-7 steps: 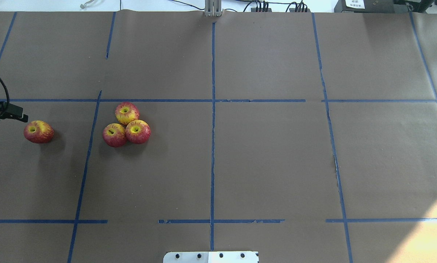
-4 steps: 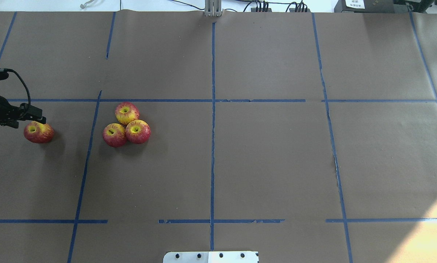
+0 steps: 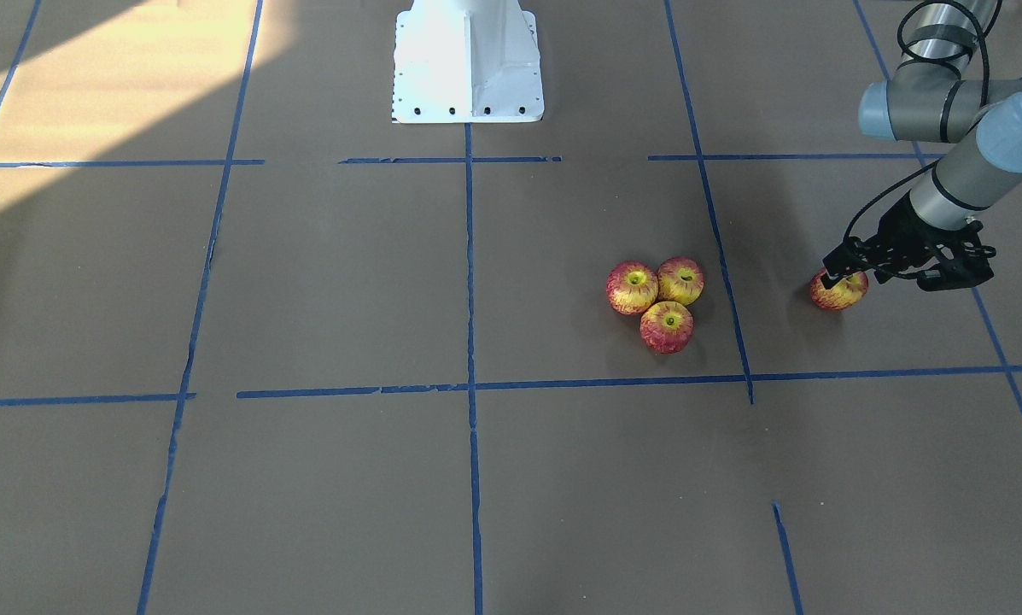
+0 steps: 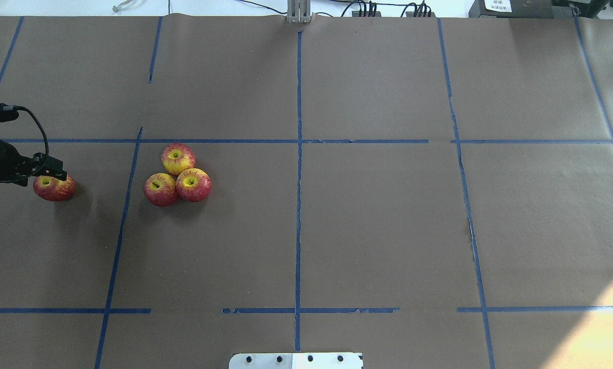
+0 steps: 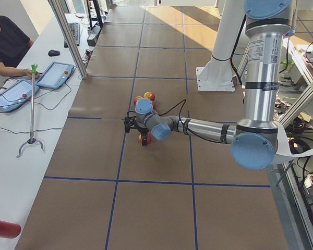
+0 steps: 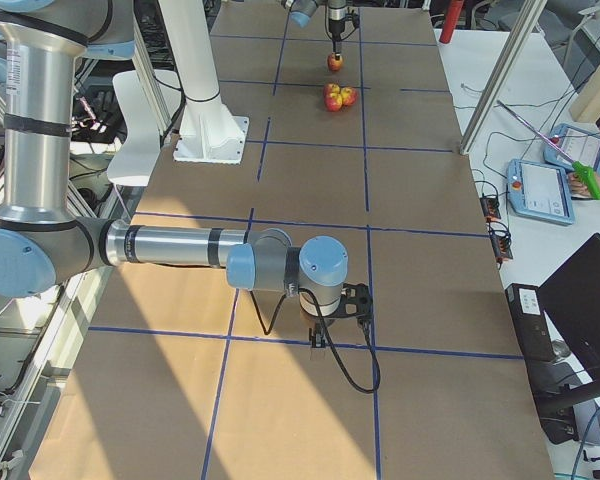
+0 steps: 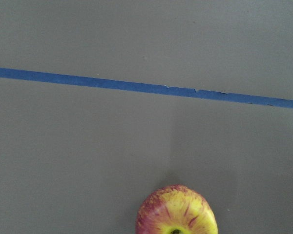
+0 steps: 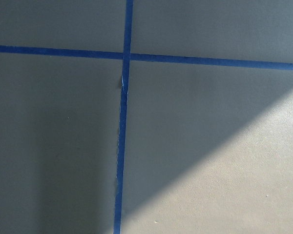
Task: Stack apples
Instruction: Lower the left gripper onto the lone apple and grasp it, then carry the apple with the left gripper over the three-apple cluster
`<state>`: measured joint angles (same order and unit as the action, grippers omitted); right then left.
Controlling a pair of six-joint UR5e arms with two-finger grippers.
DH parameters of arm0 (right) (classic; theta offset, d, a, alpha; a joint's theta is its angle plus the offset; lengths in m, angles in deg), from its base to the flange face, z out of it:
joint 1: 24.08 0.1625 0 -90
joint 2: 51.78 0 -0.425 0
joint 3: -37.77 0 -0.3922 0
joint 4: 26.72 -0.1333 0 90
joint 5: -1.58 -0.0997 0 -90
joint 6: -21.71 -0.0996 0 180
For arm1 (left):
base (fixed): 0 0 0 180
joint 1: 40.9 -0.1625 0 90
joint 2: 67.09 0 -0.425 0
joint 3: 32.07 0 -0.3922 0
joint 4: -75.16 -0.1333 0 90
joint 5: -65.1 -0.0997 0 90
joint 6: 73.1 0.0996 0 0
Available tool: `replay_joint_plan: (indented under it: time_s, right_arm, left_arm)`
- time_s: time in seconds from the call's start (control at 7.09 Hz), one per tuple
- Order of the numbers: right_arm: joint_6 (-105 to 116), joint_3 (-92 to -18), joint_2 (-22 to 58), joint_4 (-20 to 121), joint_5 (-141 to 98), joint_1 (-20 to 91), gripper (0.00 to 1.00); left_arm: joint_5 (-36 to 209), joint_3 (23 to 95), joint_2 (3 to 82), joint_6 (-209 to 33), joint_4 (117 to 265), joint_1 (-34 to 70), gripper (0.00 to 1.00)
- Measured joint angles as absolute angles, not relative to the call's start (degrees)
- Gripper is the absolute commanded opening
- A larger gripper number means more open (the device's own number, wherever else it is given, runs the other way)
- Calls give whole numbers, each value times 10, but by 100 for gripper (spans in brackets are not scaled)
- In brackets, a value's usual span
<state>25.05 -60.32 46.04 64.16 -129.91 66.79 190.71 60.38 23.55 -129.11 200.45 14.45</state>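
Apple cluster point(image 4: 183, 179): three, touching | lone apple point(image 4: 55, 189): apart, just under left gripper point(image 4: 53, 172), jaws open | right gripper point(image 6: 320, 343): jaw state unreadable

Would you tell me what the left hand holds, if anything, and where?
Nothing: the left hand is at the lone apple's top, its fingers open.
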Motion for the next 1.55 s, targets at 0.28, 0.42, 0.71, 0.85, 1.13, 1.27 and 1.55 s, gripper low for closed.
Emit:
replay_joint_plan:
  time_s: [0.28,0.42,0.71,0.85,1.13,1.27,1.55]
  right_arm:
    - [250,-603,460,642,-1299,668,100]
    - [250,-603,460,642,-1299,668,100]
    - [250,-603,460,642,-1299,668,100]
    - [250,-603,460,642,-1299,668,100]
    - [251,-603,460,642,-1299,668,100]
    - [251,-603,460,642,-1299,668,100]
    - [251,-603,460,641,-1299,668,100]
  left_arm:
    - [1908,595,239,-1292,2005,137,100]
    - [1907,591,242,-1293,2005,131,90]
    - [1908,583,248,-1293,2005,124,10]
    - [1908,584,248,-1292,2004,124,0]
    - [1911,624,249,-1302,1991,125,0]
    - [1913,667,254,-1328,1966,125,0]
    - [1912,722,303,-1431,1905,115,0]
